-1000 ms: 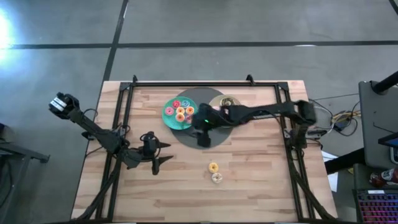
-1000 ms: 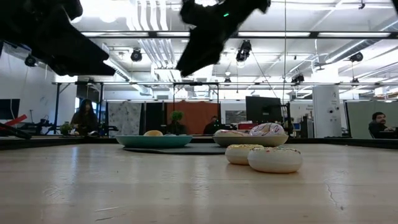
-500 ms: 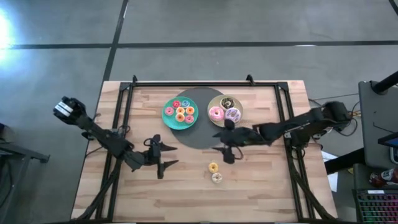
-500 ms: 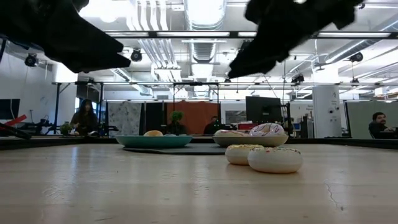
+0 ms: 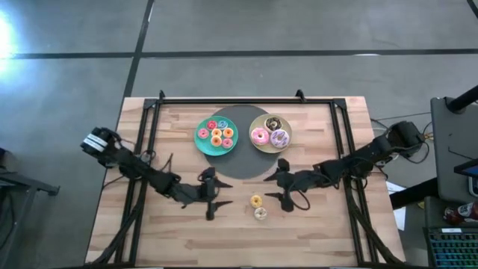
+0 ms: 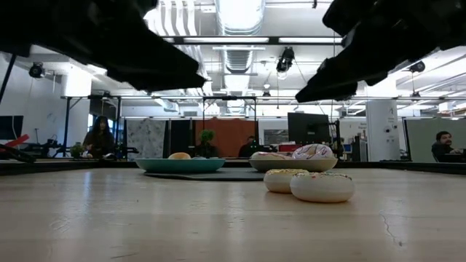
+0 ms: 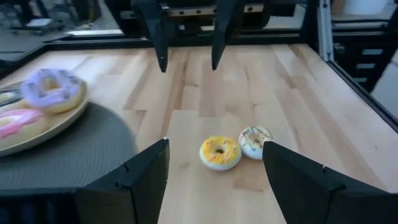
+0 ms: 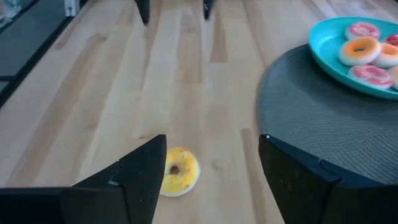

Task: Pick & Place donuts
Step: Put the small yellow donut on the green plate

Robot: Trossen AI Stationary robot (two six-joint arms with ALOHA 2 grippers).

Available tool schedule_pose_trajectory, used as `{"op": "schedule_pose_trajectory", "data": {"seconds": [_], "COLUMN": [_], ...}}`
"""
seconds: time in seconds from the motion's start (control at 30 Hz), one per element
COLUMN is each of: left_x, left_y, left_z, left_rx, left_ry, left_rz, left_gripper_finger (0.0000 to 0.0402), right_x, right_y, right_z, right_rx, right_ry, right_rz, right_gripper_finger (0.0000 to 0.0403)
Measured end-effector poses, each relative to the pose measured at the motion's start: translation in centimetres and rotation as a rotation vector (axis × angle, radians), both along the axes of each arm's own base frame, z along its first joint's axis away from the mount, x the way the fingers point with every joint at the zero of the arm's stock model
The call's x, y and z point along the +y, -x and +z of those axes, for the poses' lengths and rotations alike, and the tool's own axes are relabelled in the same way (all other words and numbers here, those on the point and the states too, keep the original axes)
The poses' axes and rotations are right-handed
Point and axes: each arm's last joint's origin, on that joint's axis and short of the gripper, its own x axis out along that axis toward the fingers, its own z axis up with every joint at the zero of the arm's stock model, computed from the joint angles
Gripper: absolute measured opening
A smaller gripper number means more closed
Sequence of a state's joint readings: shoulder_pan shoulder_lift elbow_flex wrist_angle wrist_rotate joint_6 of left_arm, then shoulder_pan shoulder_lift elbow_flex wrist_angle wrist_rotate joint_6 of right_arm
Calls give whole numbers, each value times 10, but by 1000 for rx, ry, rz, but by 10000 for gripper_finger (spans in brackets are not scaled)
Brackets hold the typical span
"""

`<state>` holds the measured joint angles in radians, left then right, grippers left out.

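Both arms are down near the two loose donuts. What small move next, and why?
Probably ease the right gripper forward and down over the yellow donut. Its fingers are open, the donut lies on the bare table just ahead, right beside the white donut, and the left gripper faces it from the opposite side.

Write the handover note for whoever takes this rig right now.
Left gripper: open, empty, just left of the loose donuts.
Right gripper: open, empty, just right of them.
Loose on the table: yellow donut and white donut, side by side.
Done: small donuts on the teal plate; three large donuts on the beige plate.
Left: plate the two loose ones.
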<state>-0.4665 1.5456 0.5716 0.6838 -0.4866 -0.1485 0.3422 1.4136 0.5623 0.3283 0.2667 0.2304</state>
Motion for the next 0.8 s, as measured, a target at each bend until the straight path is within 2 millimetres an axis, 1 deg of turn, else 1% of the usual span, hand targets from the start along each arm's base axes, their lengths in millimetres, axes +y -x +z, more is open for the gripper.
{"op": "schedule_pose_trajectory", "data": {"seconds": [0.17,0.4,0.6,0.7,0.8], "left_x": [1,8,15,15,18], "left_y": [-31,-68,-88,-99,-108], "left_z": [-4,-17,-28,-32,-43], "left_rx": [26,63,91,93,120], "left_ry": [-6,-4,27,37,40], "left_rz": [-73,-149,-197,-219,-234], "left_gripper_finger": [234,234,234,234,234], "right_x": [12,24,32,33,34], "right_y": [5,15,26,34,42], "right_z": [-1,-6,-15,-24,-31], "right_rx": [2,36,69,105,120], "right_ry": [-4,-3,-22,-25,-37], "right_rz": [39,9,3,-34,-75], "right_gripper_finger": [242,240,235,233,232]}}
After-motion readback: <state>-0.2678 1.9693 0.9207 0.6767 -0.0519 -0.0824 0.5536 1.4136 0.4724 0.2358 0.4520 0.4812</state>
